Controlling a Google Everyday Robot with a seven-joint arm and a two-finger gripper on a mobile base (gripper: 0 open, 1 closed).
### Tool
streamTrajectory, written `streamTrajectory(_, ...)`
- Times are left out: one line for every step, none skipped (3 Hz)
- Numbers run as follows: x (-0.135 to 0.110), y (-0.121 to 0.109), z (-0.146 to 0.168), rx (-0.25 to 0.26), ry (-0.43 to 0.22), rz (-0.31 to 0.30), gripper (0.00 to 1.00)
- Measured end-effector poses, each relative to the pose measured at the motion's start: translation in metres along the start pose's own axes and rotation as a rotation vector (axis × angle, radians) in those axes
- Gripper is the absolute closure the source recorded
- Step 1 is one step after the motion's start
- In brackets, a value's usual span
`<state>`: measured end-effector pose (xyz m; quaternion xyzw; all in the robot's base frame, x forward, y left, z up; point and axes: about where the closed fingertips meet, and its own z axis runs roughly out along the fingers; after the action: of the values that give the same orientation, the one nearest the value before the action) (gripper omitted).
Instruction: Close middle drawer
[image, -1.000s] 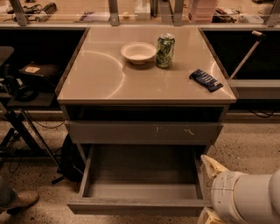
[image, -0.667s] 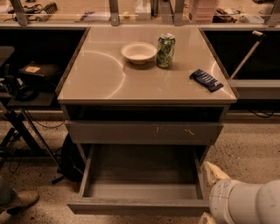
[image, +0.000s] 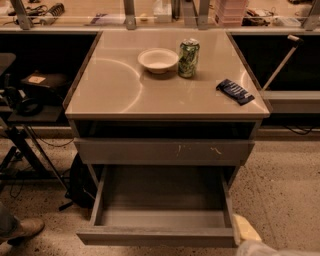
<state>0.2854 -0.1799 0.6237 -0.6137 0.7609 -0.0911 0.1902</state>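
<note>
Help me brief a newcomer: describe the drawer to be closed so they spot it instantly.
Find the cabinet with the tan top holding a bowl and can. Under its scratched drawer front, by the claw at lower right, is the middle drawer: the only one pulled out, plain-fronted, its grey box interior showing.

The middle drawer (image: 156, 236) stands open toward the near side, beneath a scratched drawer front (image: 165, 151). The gripper (image: 246, 230) is just beside its near right corner; a bowl (image: 157, 60) and can (image: 188, 58) stand on the tabletop (image: 115, 90).
</note>
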Motion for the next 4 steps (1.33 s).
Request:
streamTrajectory(0.012,0.008,0.004,-0.005,0.033,-0.003,0.00)
streamTrajectory(0.018,0.021,0.027,-0.076,-0.002,0.028,0.00)
streamTrajectory(0.039,0.045,0.068,-0.192,-0.024,0.097,0.00)
streamTrajectory(0.057,0.069,0.105,-0.288,-0.032,0.161,0.00)
